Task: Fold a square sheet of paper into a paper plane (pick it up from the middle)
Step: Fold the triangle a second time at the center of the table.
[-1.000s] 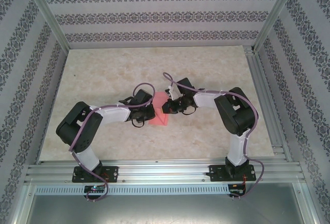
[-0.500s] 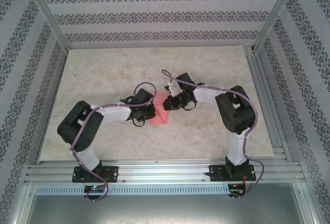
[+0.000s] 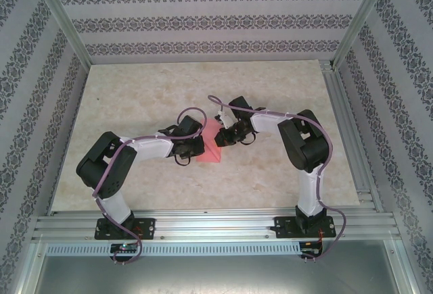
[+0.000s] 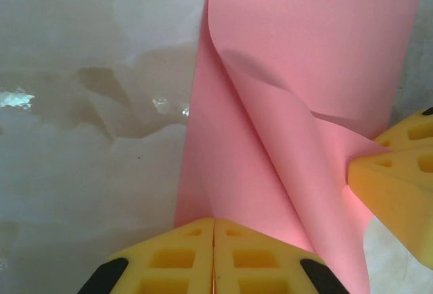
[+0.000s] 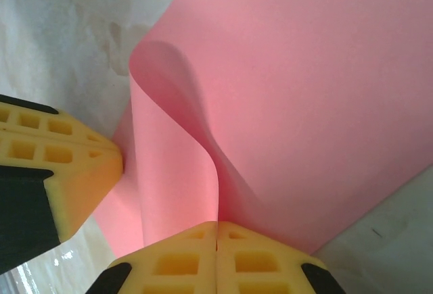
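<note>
**Both tools clamped on the pink sheet, a flap curling over but not creased**

The square sheet of paper [image 3: 211, 148] sits just below the middle of the top view, partly flat on the table [image 3: 135, 98] and partly raised. In the left wrist view a flap rises from the lower centre and sweeps in a soft curl toward the right edge. In the right wrist view a similar curl stands up from the lower centre, and its rounded lip at the upper left shades the flat paper behind it. The bend is round rather than pressed, so I judge a fold is being brought over with no crease set there yet.

The left tool [image 4: 214, 230] is closed, yellow face against yellow face, and the paper's edge runs under the left finger: it is clamped on the sheet. The right tool [image 5: 216, 233] is closed the same way on the base of the curl. Each shows in the other's wrist view as a yellow wedge touching the side of the paper. Gripping from two sides probably lets one tool anchor the thin sheet on the smooth table while the other carries the flap across.

In the top view the left arm [image 3: 145, 147] and right arm [image 3: 274, 126] cover both sides of the sheet, leaving a small pink patch between them. Its outline and the number of folds made cannot be read. Both wrist views crop the paper at the frame edges, and how much paper lies inside each grip is hidden.
</note>
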`<state>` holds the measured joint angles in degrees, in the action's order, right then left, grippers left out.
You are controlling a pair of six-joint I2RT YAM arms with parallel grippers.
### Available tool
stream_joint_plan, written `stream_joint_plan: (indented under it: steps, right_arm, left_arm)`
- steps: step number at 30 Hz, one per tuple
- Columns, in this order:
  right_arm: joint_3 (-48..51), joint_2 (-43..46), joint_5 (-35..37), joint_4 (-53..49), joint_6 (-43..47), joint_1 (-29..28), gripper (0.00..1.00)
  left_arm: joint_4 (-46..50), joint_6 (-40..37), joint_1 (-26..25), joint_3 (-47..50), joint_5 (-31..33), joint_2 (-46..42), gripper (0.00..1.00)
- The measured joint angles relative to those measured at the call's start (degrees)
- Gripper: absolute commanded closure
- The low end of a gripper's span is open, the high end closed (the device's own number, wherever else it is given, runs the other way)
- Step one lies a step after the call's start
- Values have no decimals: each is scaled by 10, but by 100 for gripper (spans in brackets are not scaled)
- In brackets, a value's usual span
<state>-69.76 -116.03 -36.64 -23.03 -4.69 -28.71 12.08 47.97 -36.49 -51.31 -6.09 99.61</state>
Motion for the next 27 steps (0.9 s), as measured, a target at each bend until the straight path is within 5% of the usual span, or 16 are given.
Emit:
stream_joint_plan:
  steps: [27]
  right_arm:
    - [-33, -12, 17, -21, 23, -2, 93]
  left_arm:
    - [26, -12, -4, -13, 15, 2, 86]
